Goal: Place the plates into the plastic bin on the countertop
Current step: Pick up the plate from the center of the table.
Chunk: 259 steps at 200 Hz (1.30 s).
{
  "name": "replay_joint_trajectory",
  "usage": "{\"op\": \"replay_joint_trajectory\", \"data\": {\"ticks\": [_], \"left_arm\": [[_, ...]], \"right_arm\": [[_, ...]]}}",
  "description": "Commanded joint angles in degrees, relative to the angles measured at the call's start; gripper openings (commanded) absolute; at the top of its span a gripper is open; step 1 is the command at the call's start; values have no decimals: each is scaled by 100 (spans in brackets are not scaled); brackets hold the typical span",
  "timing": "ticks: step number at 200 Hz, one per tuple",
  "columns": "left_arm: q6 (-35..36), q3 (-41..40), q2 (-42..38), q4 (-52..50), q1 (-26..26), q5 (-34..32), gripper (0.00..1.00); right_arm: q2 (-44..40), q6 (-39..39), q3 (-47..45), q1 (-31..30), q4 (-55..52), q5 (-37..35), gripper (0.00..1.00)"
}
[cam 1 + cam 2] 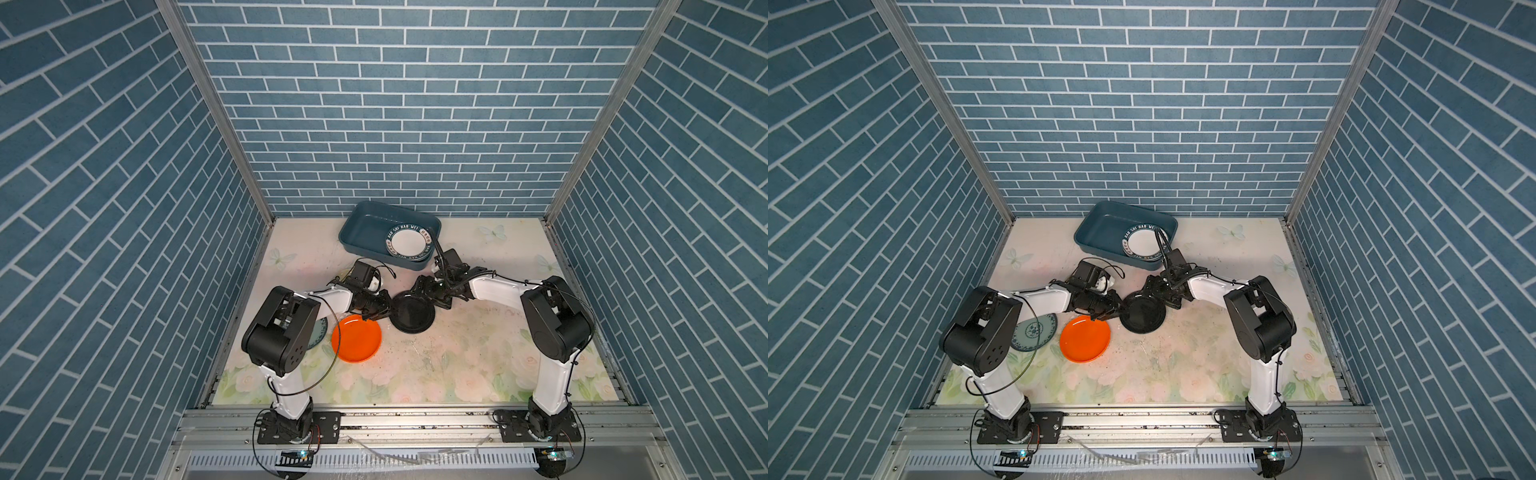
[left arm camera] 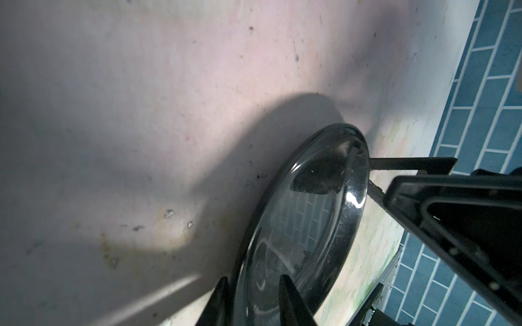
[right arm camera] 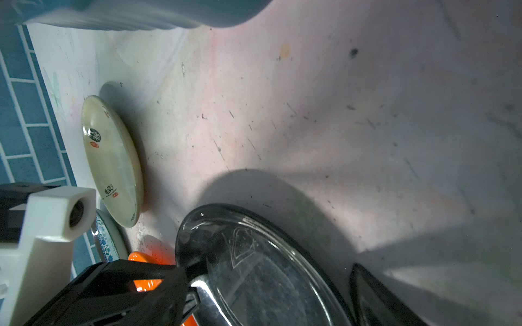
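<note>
Left gripper (image 1: 384,312): clamped on black plate (image 1: 413,314) rim; right gripper (image 1: 419,293) straddles opposite rim, grip unclear. Prob. two-arm lift toward plastic bin (image 1: 365,226).

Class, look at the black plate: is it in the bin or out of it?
Out. The black plate sits on the countertop, short of the bin, between both grippers; only one lettered white plate is inside.

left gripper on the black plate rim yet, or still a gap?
Touching. In the left wrist view the left gripper has a finger on each face of the black plate rim; the right wrist view shows its fingertip meeting the rim.
</note>
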<state>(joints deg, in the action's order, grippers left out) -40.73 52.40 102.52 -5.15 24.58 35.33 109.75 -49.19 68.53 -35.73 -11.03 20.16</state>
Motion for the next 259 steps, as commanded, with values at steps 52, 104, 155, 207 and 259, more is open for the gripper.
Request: {"op": "replay_joint_trajectory", "data": {"ticks": [52,104,155,207,259], "left_arm": [[-892,-162,-104,1323,13,486,14],[-825,-3,-485,735,19,273,0],[-661,497,-887,-173,16,9,0],[-489,1490,-1255,-1257,18,-551,0],[-775,2640,-519,-1242,10,-1312,0]], "right_arm": [[127,-9,-59,-48,-219,192,90],[-123,263,-33,38,-376,64,90],[-909,609,98,521,-546,-112,90],[-1904,1558,866,1275,-1193,-198,91],[-2535,2149,969,1794,-1354,37,93]]}}
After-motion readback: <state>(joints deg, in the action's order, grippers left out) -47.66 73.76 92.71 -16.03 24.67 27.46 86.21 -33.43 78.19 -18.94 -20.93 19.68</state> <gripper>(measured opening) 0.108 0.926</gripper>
